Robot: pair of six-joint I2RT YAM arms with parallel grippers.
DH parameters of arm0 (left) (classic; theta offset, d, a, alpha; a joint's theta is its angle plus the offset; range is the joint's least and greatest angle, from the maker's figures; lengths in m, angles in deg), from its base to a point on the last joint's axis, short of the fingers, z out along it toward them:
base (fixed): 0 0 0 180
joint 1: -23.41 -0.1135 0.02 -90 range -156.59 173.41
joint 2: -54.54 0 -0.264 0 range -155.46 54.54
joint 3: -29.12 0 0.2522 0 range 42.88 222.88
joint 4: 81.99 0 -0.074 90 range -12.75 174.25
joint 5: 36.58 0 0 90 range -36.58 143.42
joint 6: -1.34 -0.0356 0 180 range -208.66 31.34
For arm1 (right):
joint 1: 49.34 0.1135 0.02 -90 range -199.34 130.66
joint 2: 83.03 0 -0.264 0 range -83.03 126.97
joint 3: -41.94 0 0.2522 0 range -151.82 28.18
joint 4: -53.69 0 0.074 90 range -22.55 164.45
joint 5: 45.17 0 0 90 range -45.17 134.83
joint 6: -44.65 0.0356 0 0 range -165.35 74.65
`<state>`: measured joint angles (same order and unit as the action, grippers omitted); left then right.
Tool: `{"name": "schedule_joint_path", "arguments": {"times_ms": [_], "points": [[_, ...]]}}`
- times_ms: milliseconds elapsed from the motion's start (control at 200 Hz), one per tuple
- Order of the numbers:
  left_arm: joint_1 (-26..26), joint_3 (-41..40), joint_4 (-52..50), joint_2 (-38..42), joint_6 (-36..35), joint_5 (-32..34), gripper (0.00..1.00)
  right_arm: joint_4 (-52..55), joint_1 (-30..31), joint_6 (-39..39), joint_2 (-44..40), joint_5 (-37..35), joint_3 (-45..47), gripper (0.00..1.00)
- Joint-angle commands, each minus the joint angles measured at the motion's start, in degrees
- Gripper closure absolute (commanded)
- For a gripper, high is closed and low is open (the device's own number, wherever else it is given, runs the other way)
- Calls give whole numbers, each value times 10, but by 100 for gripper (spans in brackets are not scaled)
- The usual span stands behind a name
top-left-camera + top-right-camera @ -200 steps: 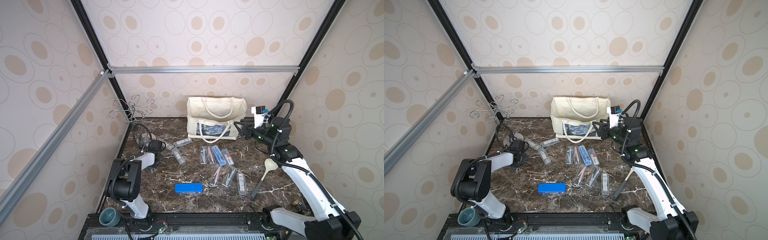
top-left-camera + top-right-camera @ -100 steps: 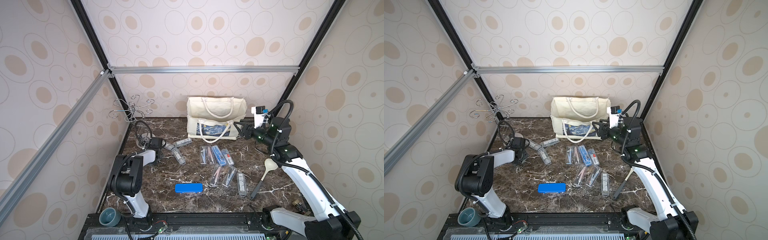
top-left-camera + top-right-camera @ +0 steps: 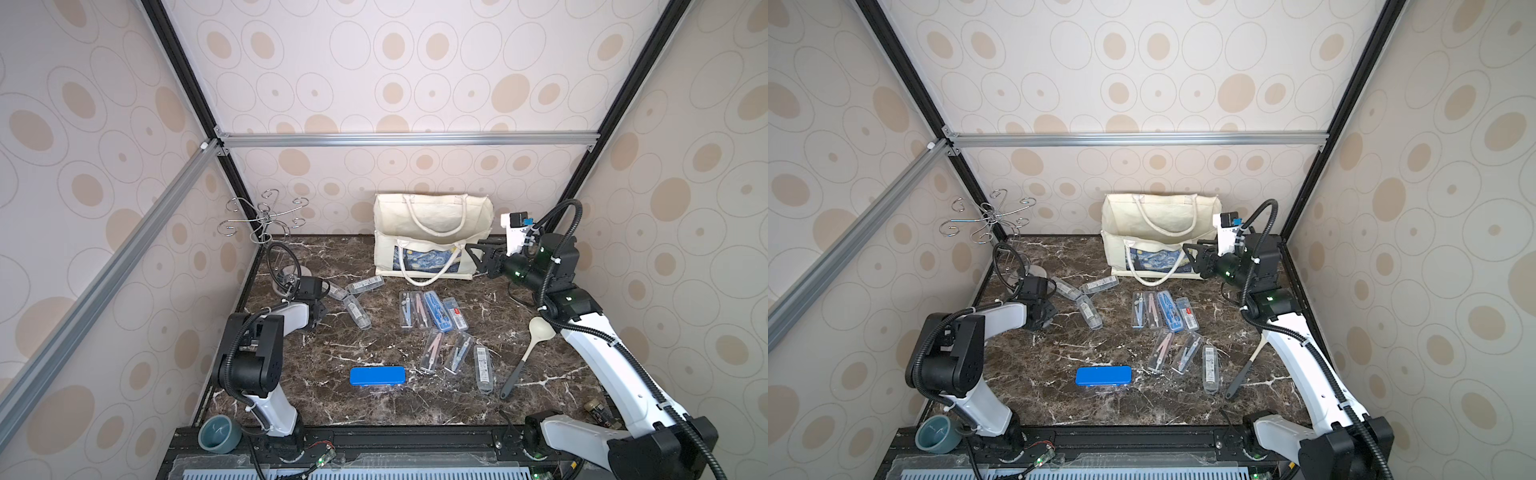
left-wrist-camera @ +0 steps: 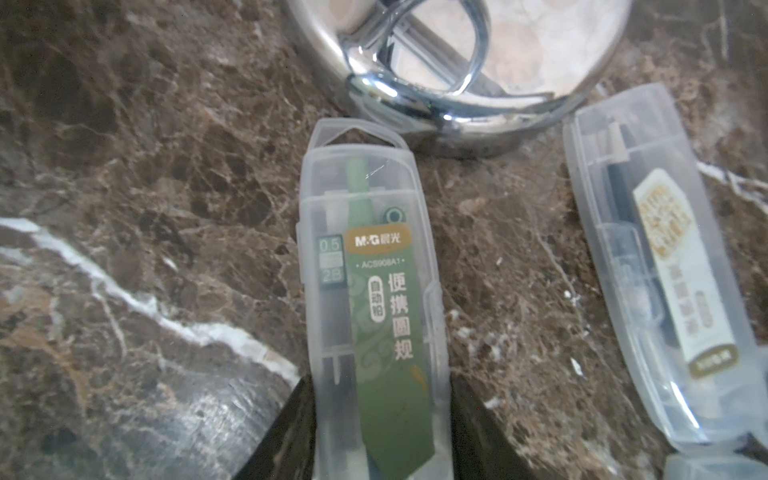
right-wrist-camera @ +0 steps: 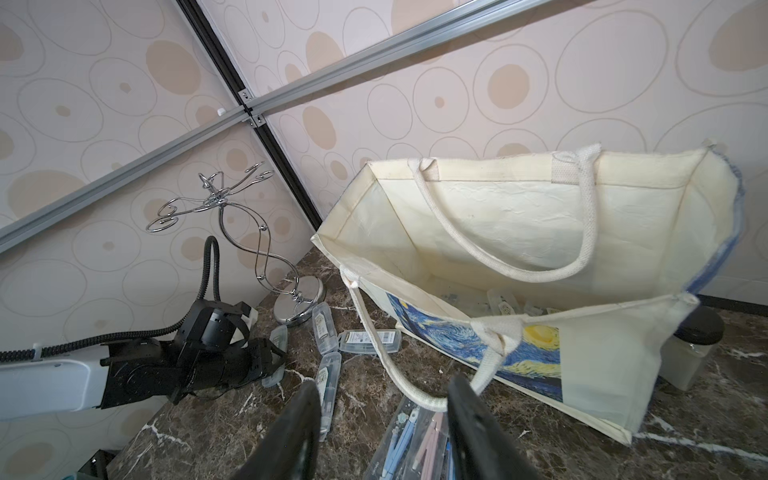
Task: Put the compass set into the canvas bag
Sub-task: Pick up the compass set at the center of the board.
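Dark marble table [image 3: 374, 415] and circle-patterned walls fill both top views. We see the canvas bag [image 3: 390, 232] standing open at the back edge, the right gripper [image 3: 478, 254] hovering beside its right end, and the left gripper [image 3: 1047, 318] low on the marble at the left. Clear cases [image 3: 432, 311] and a blue box [image 3: 377, 376] lie mid-table. From the left wrist, we see black fingers [image 4: 286, 436] pressed against both long sides of the compass set [image 4: 374, 291], a clear green-labelled case lying flat, its far end just short of a chrome stand [image 4: 457, 104]. From the right wrist, we see the right jaws apart with nothing between them, a rope handle [image 5: 415, 395] hanging by one finger, and clear cases on the bag's floor.
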<state>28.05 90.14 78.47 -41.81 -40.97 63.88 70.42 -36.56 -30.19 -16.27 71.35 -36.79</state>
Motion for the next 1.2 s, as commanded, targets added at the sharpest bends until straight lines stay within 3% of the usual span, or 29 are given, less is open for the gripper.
{"name": "schedule_joint_path", "arguments": {"times_ms": [0, 400, 740, 905, 1075, 1195], "points": [[6, -36, -1, 15, -18, -60, 57, -13, 0, 7, 7, 27, -4, 49], [81, -97, 108, 137, -100, -80, 56, -9, 15, 11, 12, 139, -20, 49], [183, -150, 259, 227, -191, -71, 56, 53, 134, -47, 66, 83, -52, 50], [218, -176, 313, 250, -229, -87, 55, 55, 188, -37, 121, 68, -78, 50], [246, -193, 354, 260, -256, -109, 56, 79, 246, -35, 180, -14, -119, 51], [255, -214, 392, 275, -258, -135, 56, 95, 262, -10, 229, -32, -157, 52]]}}
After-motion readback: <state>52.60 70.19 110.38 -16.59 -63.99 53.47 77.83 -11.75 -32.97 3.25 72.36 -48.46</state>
